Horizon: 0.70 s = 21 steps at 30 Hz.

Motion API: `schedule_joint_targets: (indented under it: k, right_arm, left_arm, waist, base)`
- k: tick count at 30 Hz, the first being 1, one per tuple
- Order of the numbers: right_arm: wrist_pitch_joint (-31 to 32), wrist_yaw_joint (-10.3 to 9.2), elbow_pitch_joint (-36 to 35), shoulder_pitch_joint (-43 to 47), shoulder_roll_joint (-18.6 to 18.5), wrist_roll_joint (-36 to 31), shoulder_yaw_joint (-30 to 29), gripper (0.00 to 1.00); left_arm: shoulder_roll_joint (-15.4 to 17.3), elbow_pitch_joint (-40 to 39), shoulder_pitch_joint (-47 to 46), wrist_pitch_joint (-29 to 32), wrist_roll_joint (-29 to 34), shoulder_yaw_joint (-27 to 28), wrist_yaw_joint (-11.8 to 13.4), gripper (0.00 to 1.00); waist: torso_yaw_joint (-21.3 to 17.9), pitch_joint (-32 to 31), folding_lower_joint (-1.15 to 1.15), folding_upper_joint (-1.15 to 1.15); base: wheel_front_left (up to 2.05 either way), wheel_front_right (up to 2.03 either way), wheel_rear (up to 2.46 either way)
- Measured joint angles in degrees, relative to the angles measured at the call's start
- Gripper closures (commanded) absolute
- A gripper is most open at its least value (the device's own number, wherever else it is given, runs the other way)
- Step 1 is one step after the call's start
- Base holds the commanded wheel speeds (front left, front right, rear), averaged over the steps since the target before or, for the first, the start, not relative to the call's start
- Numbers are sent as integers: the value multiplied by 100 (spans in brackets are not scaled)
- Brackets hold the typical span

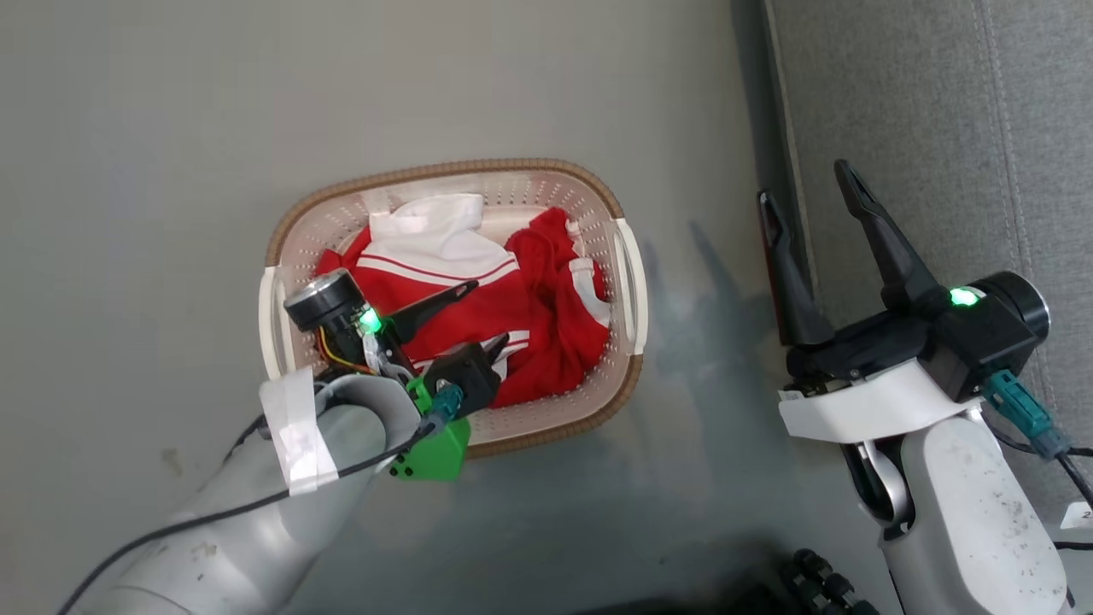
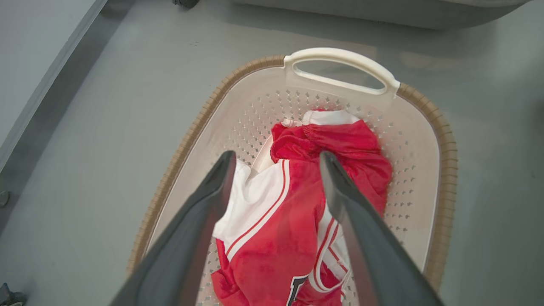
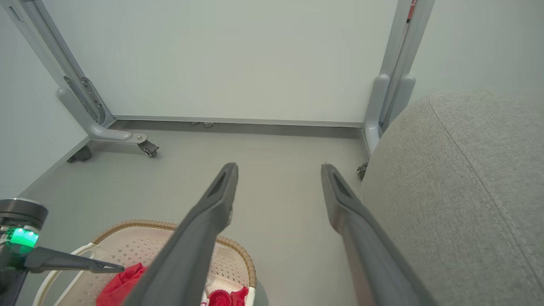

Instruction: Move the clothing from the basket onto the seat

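Observation:
The clothing (image 1: 504,316), a red jersey with white trim and bunched red shorts (image 2: 352,148), lies heaped in the cream basket (image 1: 444,167) on the grey floor. My left gripper (image 1: 488,313) hovers open just over the jersey, with nothing between its fingers. In the left wrist view its fingers straddle the jersey (image 2: 276,229), and a black letter shows at the bottom. My right gripper (image 1: 803,184) stands open and empty to the right of the basket, at the edge of the light grey seat (image 1: 939,128). The seat (image 3: 459,191) bulges at the right of the right wrist view.
Bare grey floor surrounds the basket (image 3: 144,242). A pale partition on a wheeled metal frame (image 3: 127,136) stands beyond it, with another upright post (image 3: 391,85) by the seat. A dark ribbed part (image 1: 820,581) shows at the head view's bottom edge.

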Motion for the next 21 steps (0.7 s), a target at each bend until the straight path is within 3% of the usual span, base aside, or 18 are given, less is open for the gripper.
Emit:
schedule_joint_targets:
  k: [12, 21]
  right_arm:
    - [1, 0, -32, -411, 94, 203, 94, 0]
    - [1, 0, -14, -563, 109, 468, 76, 0]
  left_arm:
    - [5, 1249, -1195, 0, -377, -1507, -2, 0]
    - [-248, 1925, -1652, 115, -480, -1946, -2, 0]
  waist:
    - [-352, 979, -1, 0]
    - [-516, 1565, 0, 0]
  base:
    - [0, 0, 0]
    - [0, 0, 0]
